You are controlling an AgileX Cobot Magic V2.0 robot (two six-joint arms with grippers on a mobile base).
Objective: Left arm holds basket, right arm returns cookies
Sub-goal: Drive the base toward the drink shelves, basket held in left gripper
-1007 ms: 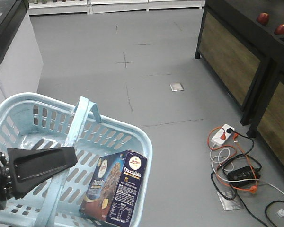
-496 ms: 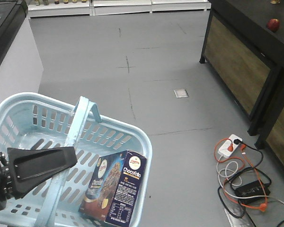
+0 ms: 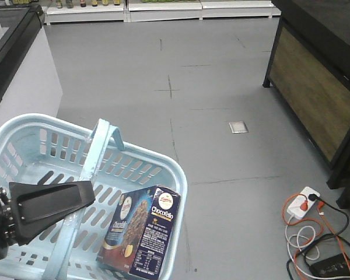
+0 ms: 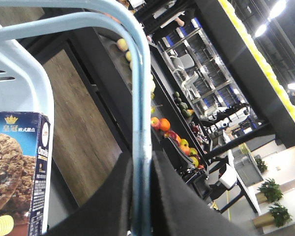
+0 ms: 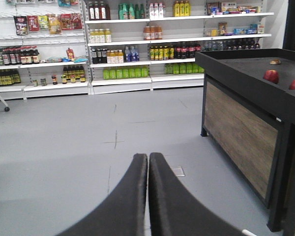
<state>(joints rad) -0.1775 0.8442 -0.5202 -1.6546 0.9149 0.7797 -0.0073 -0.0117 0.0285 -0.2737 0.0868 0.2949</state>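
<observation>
— Left gripper (image 4: 140,169) first: what was it doing?
— It was clenched on the basket's handle (image 4: 139,88). In the left wrist view, two black fingers (image 4: 113,196) pressed the pale blue strip from both sides at the bottom centre of the frame.
— And the right gripper (image 5: 148,164)?
— It was closed with nothing in it. Its fingertips met at the bottom centre of its own view, above grey floor (image 5: 64,147).
— Where were the cookies (image 3: 142,232)?
— They were inside the basket (image 3: 176,175), standing beside its right-hand wall at the bottom centre of the front view. The dark box's lettered faces were turned toward the camera.
— Anything else around?
— A dark counter (image 3: 315,93) with wooden panels ran down the right edge. A white power strip (image 3: 302,200) with an orange cable (image 3: 291,204) lay at lower right, and a small floor plate (image 3: 238,126) sat right of centre. Shelves of bottles (image 5: 137,34) filled the top of the right wrist view. Red apples (image 5: 271,76) sat on the counter at upper right.
</observation>
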